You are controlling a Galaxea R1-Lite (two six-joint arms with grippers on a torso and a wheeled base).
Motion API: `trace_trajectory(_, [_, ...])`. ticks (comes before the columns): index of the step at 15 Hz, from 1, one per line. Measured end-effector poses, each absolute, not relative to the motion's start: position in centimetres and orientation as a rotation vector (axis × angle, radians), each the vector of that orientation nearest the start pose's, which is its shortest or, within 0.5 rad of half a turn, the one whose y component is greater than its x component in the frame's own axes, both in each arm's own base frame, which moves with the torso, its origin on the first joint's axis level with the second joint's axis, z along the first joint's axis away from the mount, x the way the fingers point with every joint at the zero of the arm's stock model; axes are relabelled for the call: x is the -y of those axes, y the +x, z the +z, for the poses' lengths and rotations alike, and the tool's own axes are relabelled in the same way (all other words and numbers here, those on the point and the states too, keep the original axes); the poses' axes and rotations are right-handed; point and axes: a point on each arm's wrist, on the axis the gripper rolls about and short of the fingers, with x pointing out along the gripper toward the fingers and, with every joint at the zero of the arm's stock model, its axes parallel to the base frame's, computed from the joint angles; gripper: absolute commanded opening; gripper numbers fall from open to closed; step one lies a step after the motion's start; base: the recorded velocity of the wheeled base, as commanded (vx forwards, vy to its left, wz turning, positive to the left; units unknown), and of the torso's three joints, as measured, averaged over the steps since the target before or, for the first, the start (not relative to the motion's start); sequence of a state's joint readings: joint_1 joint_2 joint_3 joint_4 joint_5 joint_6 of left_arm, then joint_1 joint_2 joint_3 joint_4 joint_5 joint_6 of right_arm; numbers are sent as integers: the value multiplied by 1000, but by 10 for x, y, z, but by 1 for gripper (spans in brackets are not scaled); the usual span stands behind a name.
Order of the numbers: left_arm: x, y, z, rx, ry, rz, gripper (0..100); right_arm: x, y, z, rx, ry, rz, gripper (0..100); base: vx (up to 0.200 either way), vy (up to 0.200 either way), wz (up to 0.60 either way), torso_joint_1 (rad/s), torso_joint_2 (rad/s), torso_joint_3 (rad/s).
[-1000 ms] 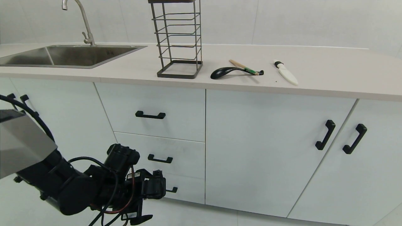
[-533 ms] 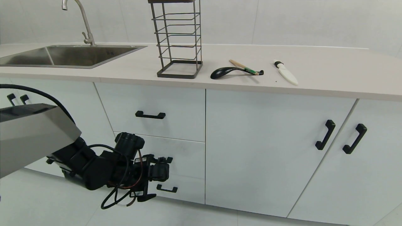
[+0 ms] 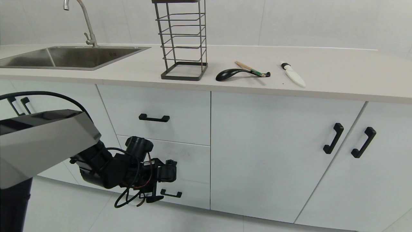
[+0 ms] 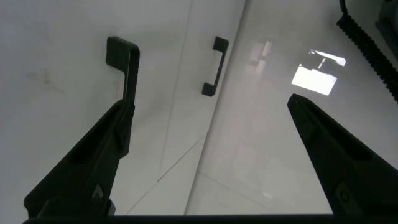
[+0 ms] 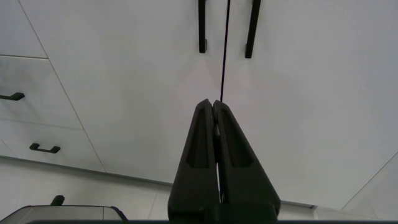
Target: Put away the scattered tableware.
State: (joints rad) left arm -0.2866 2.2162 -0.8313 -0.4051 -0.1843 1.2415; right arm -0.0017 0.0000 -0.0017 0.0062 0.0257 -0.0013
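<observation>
One black spoon (image 3: 227,74), chopsticks (image 3: 249,68), perhaps a knife (image 3: 293,75) lie on counter (image 3: 338,71).

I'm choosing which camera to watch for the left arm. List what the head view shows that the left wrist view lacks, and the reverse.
Head view, beyond the wrist view: the counter with the sink, wire rack, black spoon, chopsticks and white knife, plus the cabinet doors at right.
Left wrist view, beyond the head view: a close look at the open fingers and a bright reflection on the floor.
Both: the left gripper low before the drawers, with black drawer handles close by.
</observation>
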Motion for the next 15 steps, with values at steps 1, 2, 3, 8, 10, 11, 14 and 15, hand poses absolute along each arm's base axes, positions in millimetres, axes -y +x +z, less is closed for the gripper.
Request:
trace_trajectory(1, [98, 331, -4, -586, 1161, -976, 100, -1, -23, 75, -4, -1, 24, 0, 0, 0, 0, 0, 0, 0])
trace_trajectory(2, [96, 332, -6, -589, 1160, -971, 100, -1, -23, 75, -4, -1, 24, 0, 0, 0, 0, 0, 0, 0])
trace_trajectory(3, [96, 333, -7, -587, 1160, -969, 100, -1, -23, 75, -4, -1, 24, 0, 0, 0, 0, 0, 0, 0])
trace_trajectory(8, [98, 344, -12, -544, 1166, -938, 100, -1, -23, 75, -4, -1, 24, 0, 0, 0, 0, 0, 0, 0])
trace_trajectory(10, [97, 345, -17, -554, 1163, -940, 100, -1, -23, 75, -4, -1, 24, 0, 0, 0, 0, 0, 0, 0])
trace_trajectory(11, [97, 346, -19, -557, 1162, -940, 100, -1, -23, 75, -4, -1, 24, 0, 0, 0, 0, 0, 0, 0])
trace_trajectory(14, [99, 352, -24, -555, 1161, -939, 100, -1, -23, 75, -4, -1, 24, 0, 0, 0, 0, 0, 0, 0])
trace_trajectory(15, [99, 355, -26, -553, 1161, -936, 100, -1, -23, 75, -4, -1, 24, 0, 0, 0, 0, 0, 0, 0])
